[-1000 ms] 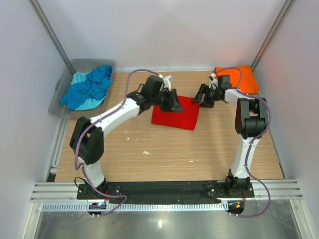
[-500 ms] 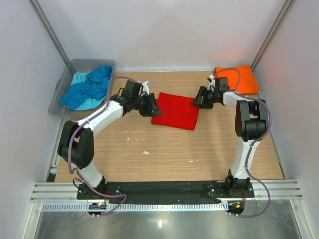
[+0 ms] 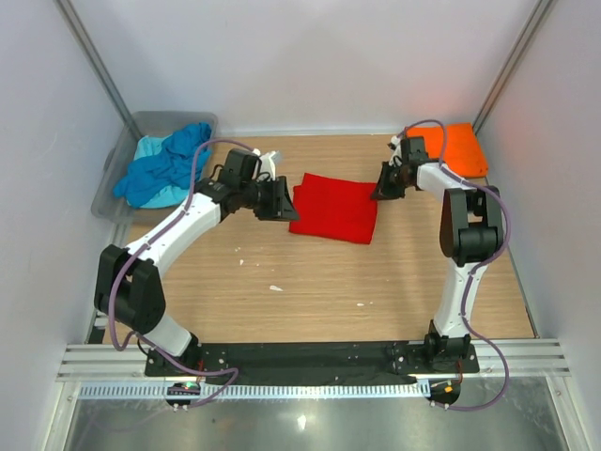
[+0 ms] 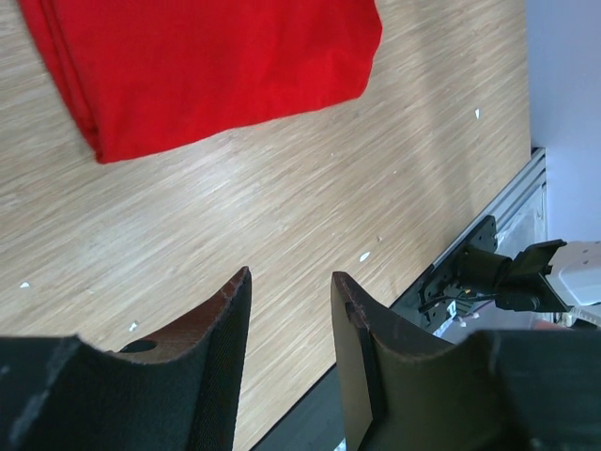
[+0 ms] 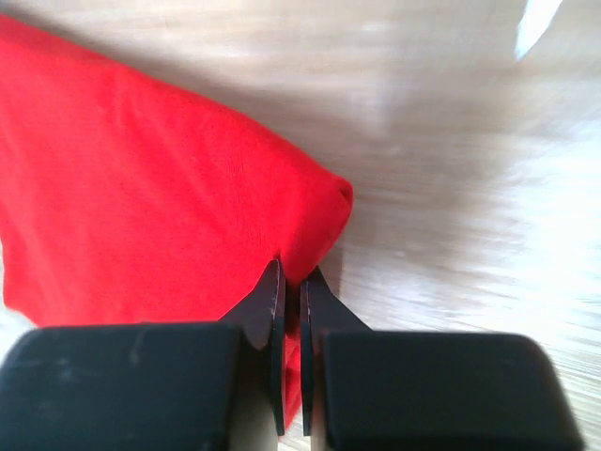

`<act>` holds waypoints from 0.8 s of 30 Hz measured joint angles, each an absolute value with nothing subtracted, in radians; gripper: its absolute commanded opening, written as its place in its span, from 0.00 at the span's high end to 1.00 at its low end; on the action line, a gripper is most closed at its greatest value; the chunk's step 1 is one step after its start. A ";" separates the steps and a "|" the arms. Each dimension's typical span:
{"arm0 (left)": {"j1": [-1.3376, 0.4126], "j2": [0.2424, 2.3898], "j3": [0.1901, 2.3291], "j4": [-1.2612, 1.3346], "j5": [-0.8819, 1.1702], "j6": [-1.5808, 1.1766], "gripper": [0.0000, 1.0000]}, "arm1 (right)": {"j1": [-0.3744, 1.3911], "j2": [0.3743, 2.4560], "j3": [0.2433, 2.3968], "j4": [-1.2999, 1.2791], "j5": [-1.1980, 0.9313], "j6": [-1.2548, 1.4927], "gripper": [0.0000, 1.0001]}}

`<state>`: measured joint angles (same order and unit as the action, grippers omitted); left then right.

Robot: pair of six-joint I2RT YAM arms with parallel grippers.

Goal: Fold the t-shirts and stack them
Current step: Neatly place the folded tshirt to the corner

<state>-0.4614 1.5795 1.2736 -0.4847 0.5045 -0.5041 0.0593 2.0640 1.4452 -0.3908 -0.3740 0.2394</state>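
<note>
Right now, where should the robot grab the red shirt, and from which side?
By a corner at its edge, coming in low from the side. The red t-shirt lies folded flat on the table, so nothing sticks up to pinch from above. The right gripper pinches its right corner; the open left gripper faces the left edge.

L gripper [image 3: 287, 210] off; R gripper [image 5: 291, 280] pinched shirt [image 3: 334, 207].
</note>
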 measured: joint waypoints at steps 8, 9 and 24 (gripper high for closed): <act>-0.458 1.562 1.268 -0.513 0.499 -0.467 0.59 | 0.065 2.064 1.628 -0.507 -0.158 0.099 0.99; -0.458 1.562 1.267 -0.515 0.500 -0.466 0.59 | 0.064 2.064 1.642 -0.514 -0.121 0.076 0.99; -0.457 1.562 1.259 -0.519 0.532 -0.463 0.59 | 0.043 2.064 1.863 -0.570 0.270 -0.179 0.99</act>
<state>-0.4568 1.5623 1.2594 -0.5186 0.5316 -0.4625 0.0433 2.0644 1.8626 -0.5697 0.2703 -0.1787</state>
